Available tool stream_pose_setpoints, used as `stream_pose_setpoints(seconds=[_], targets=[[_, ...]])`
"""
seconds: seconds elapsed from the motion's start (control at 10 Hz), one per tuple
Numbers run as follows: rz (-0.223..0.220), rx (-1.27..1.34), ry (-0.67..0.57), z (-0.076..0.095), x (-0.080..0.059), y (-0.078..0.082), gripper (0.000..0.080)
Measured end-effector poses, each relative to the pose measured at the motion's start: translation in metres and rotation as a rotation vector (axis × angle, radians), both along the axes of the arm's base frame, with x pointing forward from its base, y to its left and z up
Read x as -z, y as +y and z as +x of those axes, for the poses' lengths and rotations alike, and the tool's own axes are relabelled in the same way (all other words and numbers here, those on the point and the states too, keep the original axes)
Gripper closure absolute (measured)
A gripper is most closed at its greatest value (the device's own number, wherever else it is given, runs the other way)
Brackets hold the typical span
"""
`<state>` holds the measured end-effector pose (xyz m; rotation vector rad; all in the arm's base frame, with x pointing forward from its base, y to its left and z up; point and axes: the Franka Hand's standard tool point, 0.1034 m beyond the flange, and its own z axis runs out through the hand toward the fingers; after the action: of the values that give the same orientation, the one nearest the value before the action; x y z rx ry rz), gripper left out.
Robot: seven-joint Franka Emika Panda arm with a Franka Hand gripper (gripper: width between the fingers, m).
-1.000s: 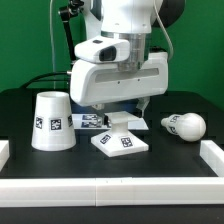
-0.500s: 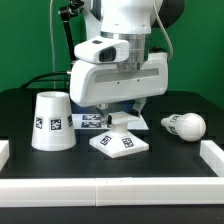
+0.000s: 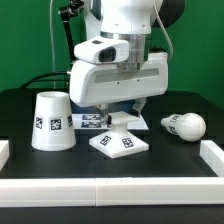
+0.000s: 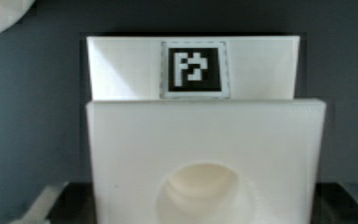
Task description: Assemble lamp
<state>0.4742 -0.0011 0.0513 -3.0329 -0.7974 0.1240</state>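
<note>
The lamp base [image 3: 122, 142], a flat white square with a tag and a short neck, lies on the black table at the centre. My gripper [image 3: 121, 112] hangs low right over it. In the wrist view the base [image 4: 194, 70] fills the space between my fingers, and the gripper [image 4: 197, 208] is closed on the square top above the neck with a dark finger at each side. The white cone shade [image 3: 50, 122] stands at the exterior view's left. The round bulb [image 3: 186, 126] lies on its side at the exterior view's right.
The marker board [image 3: 88, 121] lies flat behind the base, between shade and arm. A white raised border [image 3: 110, 190] runs along the table's front and sides. A green wall stands behind.
</note>
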Motion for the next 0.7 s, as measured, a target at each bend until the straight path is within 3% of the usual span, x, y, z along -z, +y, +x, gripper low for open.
stream_pose_setpoints(seconds=[0.3,0.5,0.7], targets=[[0.004,0.05,-0.038,0.051,0.0,0.006,0.0265],[0.002,0.133,-0.047,0.072,0.0,0.02,0.0265],[0.006,0.423,-0.042,0.087,0.0,0.039,0.0265]])
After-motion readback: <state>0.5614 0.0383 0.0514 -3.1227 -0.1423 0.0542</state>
